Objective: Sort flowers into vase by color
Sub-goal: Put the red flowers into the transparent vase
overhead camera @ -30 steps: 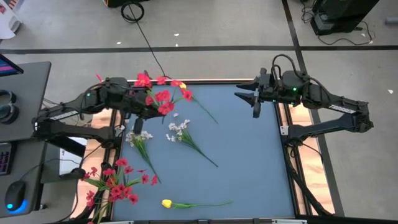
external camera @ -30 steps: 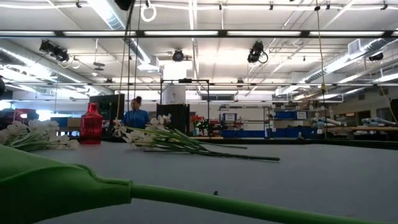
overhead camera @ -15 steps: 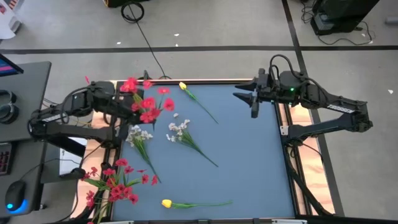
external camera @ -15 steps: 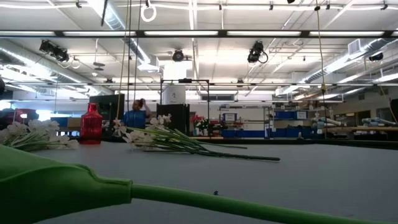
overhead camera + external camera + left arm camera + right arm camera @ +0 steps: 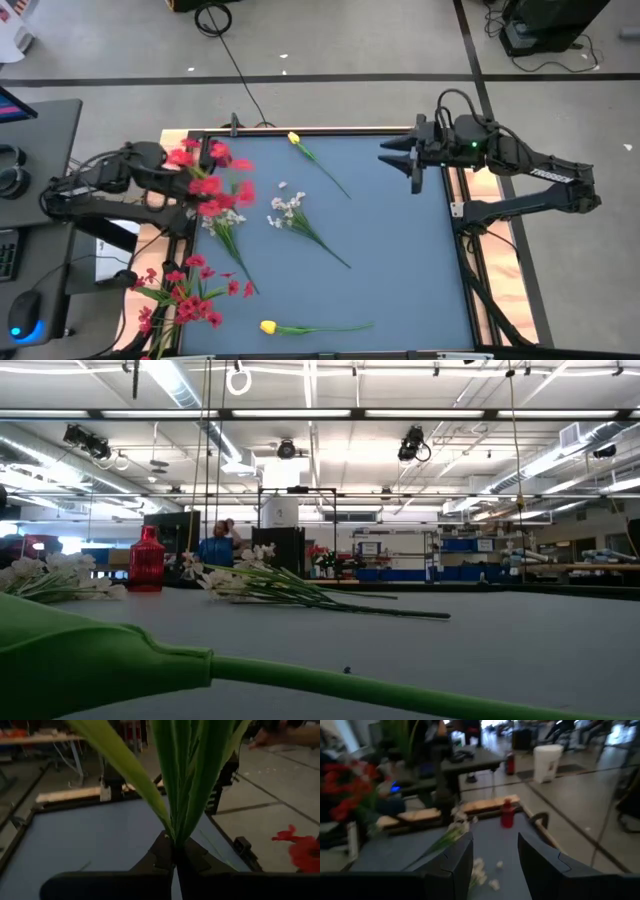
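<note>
- I see one red vase (image 5: 146, 560) on my table.
- I count two yellow tulips: one far tulip (image 5: 294, 139) and one near tulip (image 5: 268, 327).
- I count two white sprays: one left spray (image 5: 223, 217) and one middle spray (image 5: 287, 208).
- I count two red bunches: one held bunch (image 5: 208, 178) and one lying bunch (image 5: 190, 294).

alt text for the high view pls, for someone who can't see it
Seen from above, the left gripper holds a bunch of red flowers over the left edge of a blue table, while the right gripper hovers open at the far right corner. On the table lie two white sprays, two yellow tulips and another red bunch.
</note>
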{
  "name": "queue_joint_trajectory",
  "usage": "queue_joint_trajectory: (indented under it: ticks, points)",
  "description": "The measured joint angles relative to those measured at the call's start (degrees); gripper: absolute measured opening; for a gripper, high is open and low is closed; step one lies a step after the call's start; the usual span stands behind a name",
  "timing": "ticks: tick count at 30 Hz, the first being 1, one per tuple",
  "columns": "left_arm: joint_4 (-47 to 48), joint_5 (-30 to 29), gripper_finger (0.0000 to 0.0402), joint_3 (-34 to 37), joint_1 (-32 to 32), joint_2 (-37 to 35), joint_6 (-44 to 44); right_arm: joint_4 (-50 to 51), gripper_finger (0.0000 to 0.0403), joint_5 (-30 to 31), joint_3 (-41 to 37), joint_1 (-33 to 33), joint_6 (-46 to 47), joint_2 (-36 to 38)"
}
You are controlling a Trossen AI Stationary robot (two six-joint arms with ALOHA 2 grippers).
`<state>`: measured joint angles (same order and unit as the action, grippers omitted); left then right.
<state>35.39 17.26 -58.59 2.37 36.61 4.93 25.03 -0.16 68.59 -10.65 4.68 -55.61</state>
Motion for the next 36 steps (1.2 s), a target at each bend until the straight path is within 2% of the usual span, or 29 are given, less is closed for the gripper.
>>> queue_joint_trajectory:
  ticks: [6, 13, 24, 27, 30, 33, 36]
  points:
    - [3.8, 0.4, 0.0010, 0.1, 0.0, -5.9, -0.7, -3.2, 0.0164, -0.4, -6.9, 1.3, 1.4, 3.0]
    - [-6.8, -1.0, 0.0010, 8.6, 0.0, -11.9, -4.0, -10.1, 0.0164, 0.5, -12.2, 1.3, 1.5, 5.2]
    - [-8.3, -2.5, 0.0010, 10.1, 0.0, -12.7, -8.9, -11.3, 0.0164, 0.5, -12.6, 1.3, 1.6, 5.4]
    - [-8.2, 3.7, 0.0010, 9.9, 0.0, -12.8, -11.6, -11.3, 0.0164, 0.5, -12.6, 1.3, 1.6, 5.4]
    - [-6.7, 10.9, 0.0010, 9.9, 0.0, -13.8, -10.4, -11.3, 0.0164, 0.5, -12.6, 1.3, 1.6, 5.4]
    - [-3.1, 12.0, 0.0010, 9.8, 0.0, -16.2, -4.8, -11.4, 0.0164, 0.5, -12.6, 1.3, 1.6, 5.4]
    - [0.7, 9.8, 0.0010, 9.8, 0.0, -18.8, 0.7, -11.4, 0.0164, 0.5, -12.6, 1.3, 1.6, 5.4]
